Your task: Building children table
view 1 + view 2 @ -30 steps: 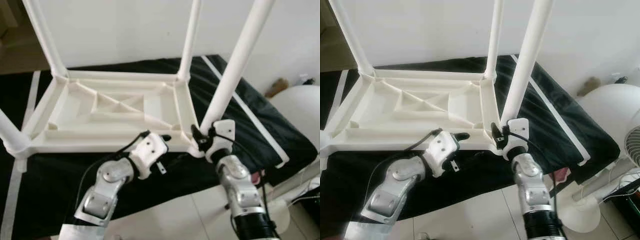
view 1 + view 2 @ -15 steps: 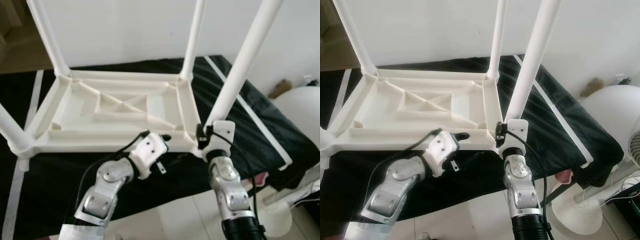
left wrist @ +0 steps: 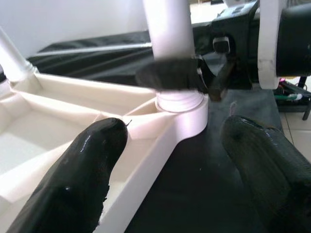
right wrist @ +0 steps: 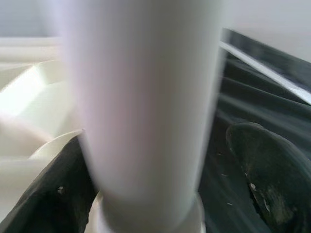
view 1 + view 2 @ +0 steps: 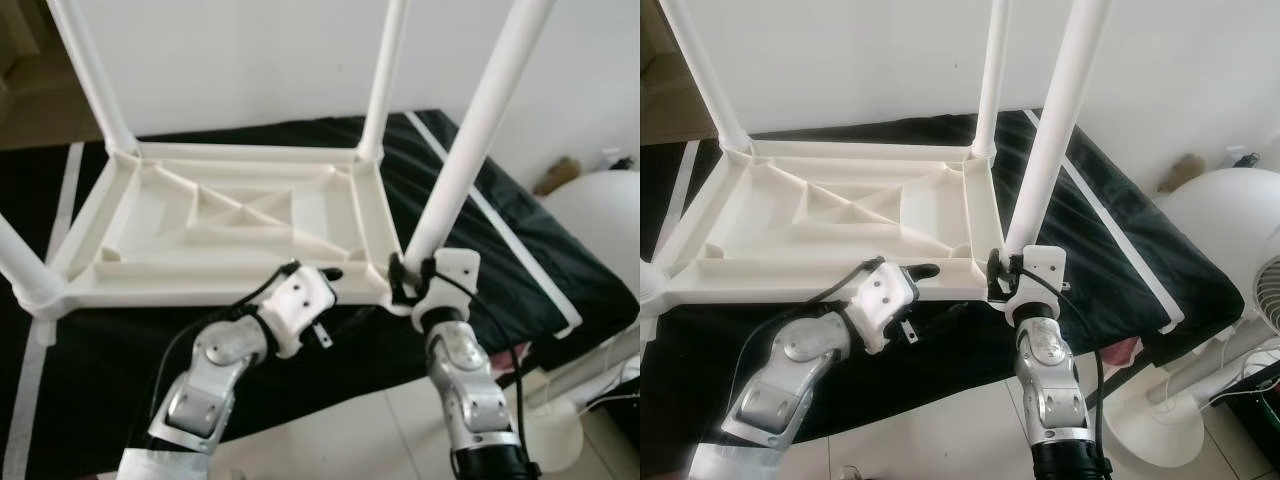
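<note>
Spread wide, the jaws of our right gripper (image 5: 1002, 277) straddle the base of the near-right white round plastic leg (image 5: 1044, 145) without pinching it, one black finger (image 4: 265, 167) standing off its side. Our left gripper (image 3: 170, 160) hangs open too, over the white tabletop's (image 5: 230, 225) front rim beside that corner socket. We see the white ribbed plastic children's table upside down on a black sheet (image 5: 520, 235), long axis across us, legs pointing upward.
</note>
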{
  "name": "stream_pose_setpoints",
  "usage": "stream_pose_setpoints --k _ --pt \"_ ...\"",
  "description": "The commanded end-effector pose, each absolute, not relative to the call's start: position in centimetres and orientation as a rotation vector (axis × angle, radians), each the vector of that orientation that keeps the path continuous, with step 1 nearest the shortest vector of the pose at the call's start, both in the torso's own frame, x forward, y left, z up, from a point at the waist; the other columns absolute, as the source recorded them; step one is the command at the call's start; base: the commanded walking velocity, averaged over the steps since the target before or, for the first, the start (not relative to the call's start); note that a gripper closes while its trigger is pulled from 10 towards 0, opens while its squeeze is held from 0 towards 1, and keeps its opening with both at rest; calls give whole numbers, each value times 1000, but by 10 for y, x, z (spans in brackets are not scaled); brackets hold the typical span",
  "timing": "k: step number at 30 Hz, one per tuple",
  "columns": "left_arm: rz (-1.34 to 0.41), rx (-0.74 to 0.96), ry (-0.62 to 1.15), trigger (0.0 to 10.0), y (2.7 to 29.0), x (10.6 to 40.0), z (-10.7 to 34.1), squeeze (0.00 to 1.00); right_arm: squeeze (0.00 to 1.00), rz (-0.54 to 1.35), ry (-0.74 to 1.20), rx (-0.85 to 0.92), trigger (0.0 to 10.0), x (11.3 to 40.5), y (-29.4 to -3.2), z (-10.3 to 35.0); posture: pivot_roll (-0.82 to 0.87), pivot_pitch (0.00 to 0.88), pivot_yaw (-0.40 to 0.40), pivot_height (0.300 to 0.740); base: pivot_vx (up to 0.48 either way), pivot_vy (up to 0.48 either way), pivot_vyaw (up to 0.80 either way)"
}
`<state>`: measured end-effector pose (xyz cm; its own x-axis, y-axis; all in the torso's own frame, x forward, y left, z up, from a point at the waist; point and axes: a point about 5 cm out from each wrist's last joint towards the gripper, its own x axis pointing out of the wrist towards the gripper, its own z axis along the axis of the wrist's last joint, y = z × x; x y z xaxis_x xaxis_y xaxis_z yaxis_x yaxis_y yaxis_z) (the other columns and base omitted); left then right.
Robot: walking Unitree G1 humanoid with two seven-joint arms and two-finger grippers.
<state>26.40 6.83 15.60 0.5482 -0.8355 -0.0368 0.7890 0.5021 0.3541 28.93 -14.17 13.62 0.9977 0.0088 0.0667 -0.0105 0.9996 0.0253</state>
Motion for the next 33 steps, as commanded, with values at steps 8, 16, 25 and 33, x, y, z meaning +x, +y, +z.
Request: stream_pose_setpoints --k 8,16,25,33 --pt "-924 355 -148 10000 68 266 153 0 0 164 -76 -12 10000 288 -151 139 -17 10 -35 740 0 0 0" --pt "-987 286 -90 10000 65 266 152 0 0 331 -80 -85 10000 295 -163 145 -24 0 -27 740 0 0 0" --pt "-1007 191 -74 10000 60 268 159 0 0 483 -45 -134 10000 299 -164 141 -29 0 -21 740 0 0 0" --pt "-1111 227 -75 10000 58 258 158 0 0 603 -16 -190 10000 309 -162 139 -29 0 -21 740 0 0 0"
